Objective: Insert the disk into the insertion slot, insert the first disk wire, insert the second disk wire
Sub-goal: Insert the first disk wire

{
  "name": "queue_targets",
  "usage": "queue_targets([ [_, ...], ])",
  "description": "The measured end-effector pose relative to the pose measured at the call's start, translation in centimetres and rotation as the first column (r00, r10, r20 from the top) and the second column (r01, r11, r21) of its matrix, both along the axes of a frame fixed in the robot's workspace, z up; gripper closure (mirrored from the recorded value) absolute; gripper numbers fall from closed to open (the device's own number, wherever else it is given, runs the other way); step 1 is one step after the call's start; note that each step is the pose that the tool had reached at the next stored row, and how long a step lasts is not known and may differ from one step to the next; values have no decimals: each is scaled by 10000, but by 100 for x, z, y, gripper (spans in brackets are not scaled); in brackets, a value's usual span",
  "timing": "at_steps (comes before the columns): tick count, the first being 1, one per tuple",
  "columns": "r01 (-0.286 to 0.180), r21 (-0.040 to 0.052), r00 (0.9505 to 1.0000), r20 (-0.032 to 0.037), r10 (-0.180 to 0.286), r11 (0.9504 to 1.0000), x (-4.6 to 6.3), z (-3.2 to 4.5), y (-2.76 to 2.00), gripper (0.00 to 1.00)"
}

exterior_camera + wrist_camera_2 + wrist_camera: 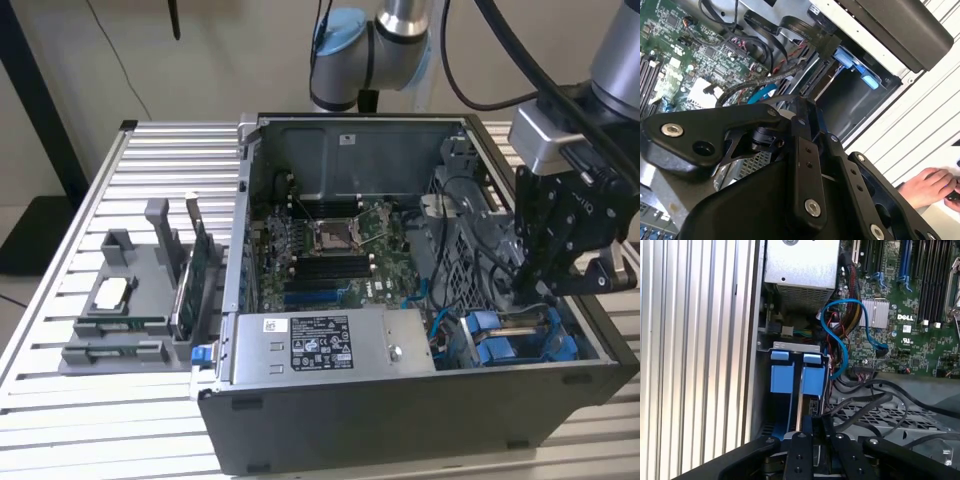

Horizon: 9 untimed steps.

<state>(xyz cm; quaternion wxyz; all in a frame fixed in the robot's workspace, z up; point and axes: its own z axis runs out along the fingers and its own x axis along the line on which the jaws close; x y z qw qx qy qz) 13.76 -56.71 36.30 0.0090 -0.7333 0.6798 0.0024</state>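
Here I am, black pincer (535, 280) dropped inside the dark grey metal computer case (400, 420), at the exterior view's right. I cannot tell whether the pincer is open or closed; my own linkage blocks the tip in both wrist views.

The disk (812, 380), silver-grey in its bright blue plastic carrier, stands in the bay at the case's near corner on that side, just below me. Its two blue handle tabs are up at the bay's rim.

It is tight here. The case's side wall runs just beside the carrier on one flank. The grey labelled power supply box (320, 345) closes off the bay's other end. Black cables drape over the perforated metal cage right beside my linkage, and a thin blue wire (862, 312) loops near the tabs. The only open room is above, where the case has no lid.

The green motherboard (330, 250) lies well to the exterior view's left of me. Outside the case, the slatted aluminium table (150, 150) carries a grey parts fixture (120, 340).

The disk's label and connector end are hidden, so I cannot tell whether any wire is seated. A person's hand (927, 186) rests at the table's edge, partly cut off.
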Motion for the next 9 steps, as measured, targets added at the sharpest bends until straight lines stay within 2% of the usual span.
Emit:
queue_targets([
  [9, -1, 2, 10000, -5, 1, 10000, 7, -1, -9, 81],
])
